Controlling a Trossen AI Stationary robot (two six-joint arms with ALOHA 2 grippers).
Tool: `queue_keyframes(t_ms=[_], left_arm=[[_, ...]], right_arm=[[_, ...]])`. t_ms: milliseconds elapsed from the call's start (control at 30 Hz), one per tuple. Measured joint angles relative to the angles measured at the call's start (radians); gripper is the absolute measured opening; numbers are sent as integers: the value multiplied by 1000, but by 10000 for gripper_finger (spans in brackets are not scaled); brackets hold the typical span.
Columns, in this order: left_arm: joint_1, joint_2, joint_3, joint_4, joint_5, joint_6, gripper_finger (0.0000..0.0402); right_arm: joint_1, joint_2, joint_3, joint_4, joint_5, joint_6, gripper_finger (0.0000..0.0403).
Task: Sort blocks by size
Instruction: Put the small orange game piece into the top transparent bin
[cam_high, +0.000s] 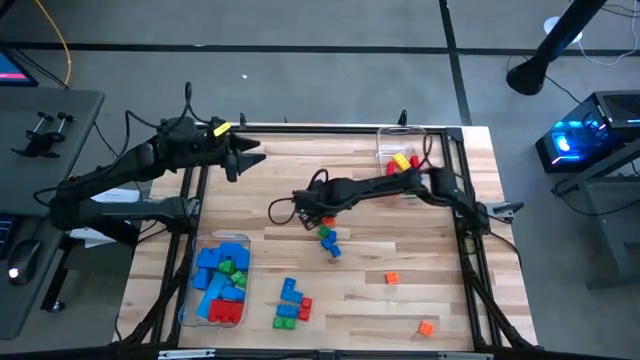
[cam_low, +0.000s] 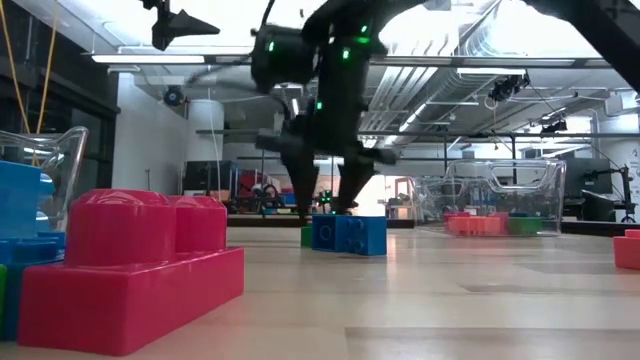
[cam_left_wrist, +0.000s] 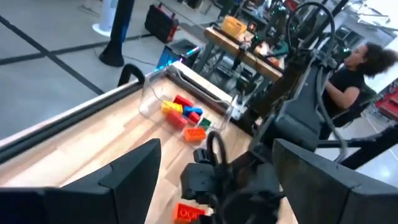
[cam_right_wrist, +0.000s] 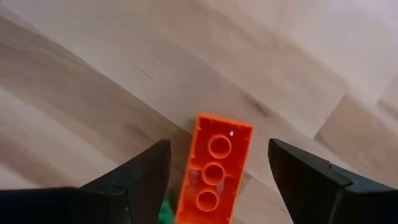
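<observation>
An orange block (cam_right_wrist: 214, 177) lies flat on the wooden table, hollow underside up, beside a green block (cam_right_wrist: 165, 215). My right gripper (cam_right_wrist: 217, 168) points down over it, open, one finger on either side with a gap to each. The high view shows this gripper (cam_high: 315, 215) mid-table, next to a blue and green cluster (cam_high: 329, 242). In the low view its fingers (cam_low: 325, 200) reach down behind a blue block (cam_low: 350, 233). My left gripper (cam_high: 248, 155) hangs open above the table's far left, holding nothing.
A clear tub (cam_high: 220, 282) at the near left holds blue, red and green blocks. Another tub (cam_high: 402, 160) at the far right holds red and yellow ones. Loose blocks lie near the front (cam_high: 291, 305). Two orange ones (cam_high: 391, 278) (cam_high: 426, 327) lie to the right.
</observation>
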Motion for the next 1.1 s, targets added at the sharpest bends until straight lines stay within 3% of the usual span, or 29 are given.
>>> queue_keyframes(t_ms=[233, 400, 500, 600, 867, 1100], left_arm=[[0, 0, 0, -20, 1, 1, 294], [0, 4, 0, -22, 1, 1, 294], [0, 5, 0, -16, 1, 0, 294], [0, 5, 0, 1, 1, 1, 294], [3, 5, 0, 40, -2, 0, 294], [3, 5, 0, 39, -3, 0, 294]], right_arm=[[0, 44, 4, -45, -35, 49, 265], [-2, 56, 5, -22, -81, -17, 258], [0, 53, 6, -24, -83, -98, 214], [1, 16, 2, -94, -41, -162, 130], [-88, -232, -20, -409, 198, -260, 136], [-278, -654, -422, -350, 217, -140, 136]])
